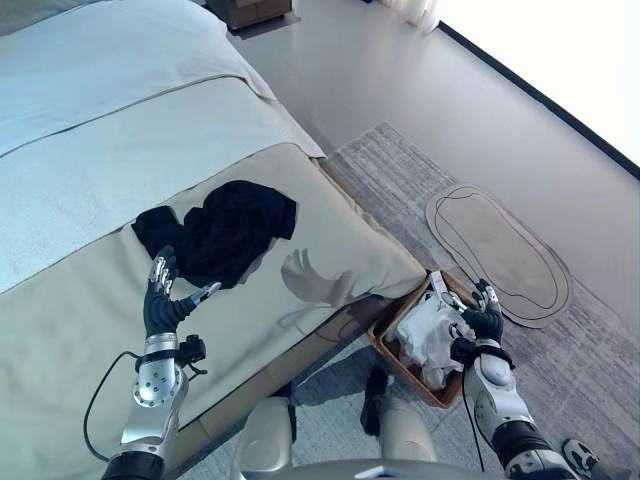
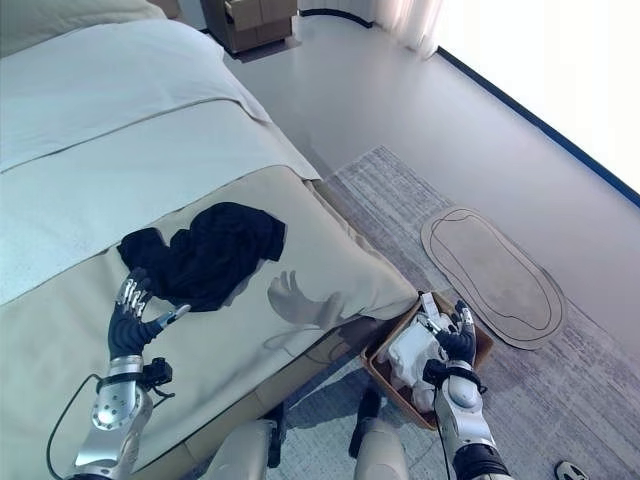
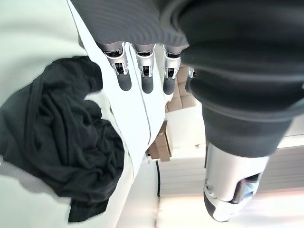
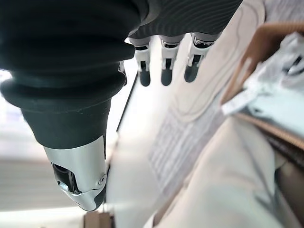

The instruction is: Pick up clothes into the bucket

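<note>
While white clothes fill the basket, black clothes lie on the bed.

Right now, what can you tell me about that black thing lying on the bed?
The black garment is a soft, thin-looking piece of clothing, crumpled into a wrinkly heap with folds and a floppy bit sticking out at one side. It lies flat on the beige bed cover, near the bed's edge, far from the basket on the floor. The left hand, fingers open, hangs just beside it. It isn't touching the cloth. What kind of garment it is, I can't tell.
</note>
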Robot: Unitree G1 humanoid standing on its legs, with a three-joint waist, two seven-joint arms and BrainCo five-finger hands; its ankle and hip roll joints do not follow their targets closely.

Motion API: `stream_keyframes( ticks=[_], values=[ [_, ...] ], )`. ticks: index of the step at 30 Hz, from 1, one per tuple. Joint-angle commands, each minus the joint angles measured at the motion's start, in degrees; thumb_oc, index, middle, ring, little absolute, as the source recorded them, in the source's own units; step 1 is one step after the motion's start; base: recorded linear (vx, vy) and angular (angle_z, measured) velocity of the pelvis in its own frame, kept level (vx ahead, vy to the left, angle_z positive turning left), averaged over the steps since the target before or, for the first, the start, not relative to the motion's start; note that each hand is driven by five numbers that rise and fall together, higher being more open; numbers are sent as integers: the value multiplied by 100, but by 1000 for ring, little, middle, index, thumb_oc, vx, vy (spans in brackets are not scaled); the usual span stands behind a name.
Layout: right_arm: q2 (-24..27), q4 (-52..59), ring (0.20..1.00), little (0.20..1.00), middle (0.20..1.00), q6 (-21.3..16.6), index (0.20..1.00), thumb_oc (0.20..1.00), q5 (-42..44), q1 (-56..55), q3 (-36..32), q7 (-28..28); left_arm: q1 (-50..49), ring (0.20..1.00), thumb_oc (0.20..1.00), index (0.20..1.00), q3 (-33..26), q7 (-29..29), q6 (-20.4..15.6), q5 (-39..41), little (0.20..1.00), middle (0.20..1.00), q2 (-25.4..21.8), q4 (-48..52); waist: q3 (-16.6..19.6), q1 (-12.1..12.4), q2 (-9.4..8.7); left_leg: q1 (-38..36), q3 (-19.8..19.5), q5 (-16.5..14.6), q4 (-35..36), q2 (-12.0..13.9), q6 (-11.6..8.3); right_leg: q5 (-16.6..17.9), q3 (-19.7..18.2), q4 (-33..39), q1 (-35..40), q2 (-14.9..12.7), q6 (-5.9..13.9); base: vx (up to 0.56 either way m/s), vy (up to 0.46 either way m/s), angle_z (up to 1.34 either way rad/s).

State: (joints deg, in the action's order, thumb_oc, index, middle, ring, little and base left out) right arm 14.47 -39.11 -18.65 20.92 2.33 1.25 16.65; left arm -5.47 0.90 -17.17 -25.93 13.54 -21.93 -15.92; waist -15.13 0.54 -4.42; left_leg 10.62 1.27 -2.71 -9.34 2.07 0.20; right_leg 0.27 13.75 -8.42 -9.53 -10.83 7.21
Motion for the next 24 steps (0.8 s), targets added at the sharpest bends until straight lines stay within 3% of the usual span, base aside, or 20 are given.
stream_keyframes(
  ticks=[1, 3, 5, 6, 7, 10, 12, 14, 24],
  values=[
    [229, 290, 1000, 1000, 1000, -211, 1000, 1000, 27, -4, -111, 36, 237, 1000, 1000, 1000, -153, -82, -151, -275, 1000, 1000, -61, 78, 157, -150, -77, -325, 45, -264, -135, 62, -129, 98, -74, 53, 134, 112, 128, 131, -200, -1],
    [262, 307, 1000, 1000, 1000, -225, 1000, 1000, 76, -162, -147, -30, 285, 1000, 1000, 1000, -137, -151, -51, -470, 1000, 1000, -90, -73, 202, -179, -103, -186, 38, -354, -798, 140, -253, -15, -21, 207, 400, 210, 6, 98, -171, 1],
    [293, 308, 1000, 1000, 1000, -225, 1000, 1000, 77, -206, -176, 3, 467, 1000, 1000, 1000, -87, -286, 21, -619, 1000, 1000, -122, -347, 197, -236, -51, -28, 43, -168, -1142, 343, -367, -112, 69, 242, 582, 249, -69, 46, -39, 9],
    [304, 321, 1000, 1000, 1000, -231, 1000, 1000, 109, -193, -194, 28, 605, 1000, 1000, 1000, -46, -397, 115, -774, 1000, 1000, -157, -503, 225, -286, -18, 42, 95, -23, -855, 537, -415, -148, 85, 273, 629, 226, -35, 64, 131, 10],
    [322, 420, 1000, 1000, 1000, -230, 1000, 1000, 138, -192, -169, 15, 832, 1000, 1000, 1000, -14, -620, 238, -1056, 1000, 1000, -238, -799, 276, -277, 31, 213, -11, 408, -148, 773, -497, -142, 16, 319, 664, 206, 37, 58, 131, 14],
    [360, 524, 1000, 1000, 1000, -220, 1000, 1000, 112, -283, -167, 18, 1084, 1000, 1000, 1000, 1, -829, 400, -1304, 1000, 1000, -323, -1119, 277, -249, 95, 256, -95, 736, 229, 904, -581, -201, -26, 197, 682, 110, 102, 111, 198, 17],
    [310, 587, 1000, 1000, 1000, -181, 1000, 1000, 67, -296, -121, 12, 1285, 1000, 1000, 1000, 6, -1001, 430, -1473, 1000, 1000, -442, -1455, 294, -328, 119, 69, 121, 619, 361, 860, -559, -232, -110, 31, 586, -20, 163, 71, 237, -14],
    [281, 583, 1000, 1000, 1000, -195, 1000, 1000, 68, -113, -73, 95, 1766, 1000, 1000, 1000, 64, -1245, 506, -1637, 1000, 1000, -666, -1665, 124, -395, 51, 265, 295, 599, 278, 659, -468, -50, -294, -101, 221, -239, 237, -84, 218, -39],
    [147, 560, 1000, 1000, 1000, -255, 1000, 1000, 268, 485, 299, 112, 2661, 1000, 1000, 1000, 85, -1725, 802, -2098, 1000, 1000, -1285, -1991, -394, -349, -219, 1199, 347, 696, 28, 672, -454, 281, -274, 180, -471, -287, 297, -63, 56, -8]
  ],
)
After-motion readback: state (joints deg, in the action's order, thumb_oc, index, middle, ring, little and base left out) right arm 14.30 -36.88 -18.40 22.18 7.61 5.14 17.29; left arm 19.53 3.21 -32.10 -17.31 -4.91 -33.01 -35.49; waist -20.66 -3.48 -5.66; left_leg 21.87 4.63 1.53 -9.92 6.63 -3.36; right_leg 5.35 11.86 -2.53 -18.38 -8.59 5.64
